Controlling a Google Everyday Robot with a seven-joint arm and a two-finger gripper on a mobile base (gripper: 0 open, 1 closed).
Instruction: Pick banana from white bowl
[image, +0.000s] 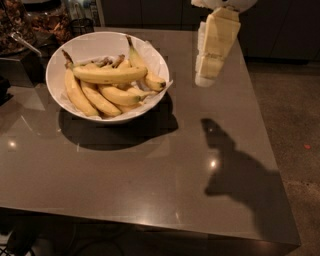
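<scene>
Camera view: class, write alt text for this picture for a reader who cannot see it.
A white bowl of yellow bananas, one long banana lying across the top, sits on a dark table. The robot's cream gripper hangs above the table to the bowl's right in the picture, not touching it.

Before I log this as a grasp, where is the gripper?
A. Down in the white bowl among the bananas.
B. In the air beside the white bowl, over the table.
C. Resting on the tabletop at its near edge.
B: the gripper hangs above the table, apart from the white bowl, and the banana lies in the bowl.
</scene>
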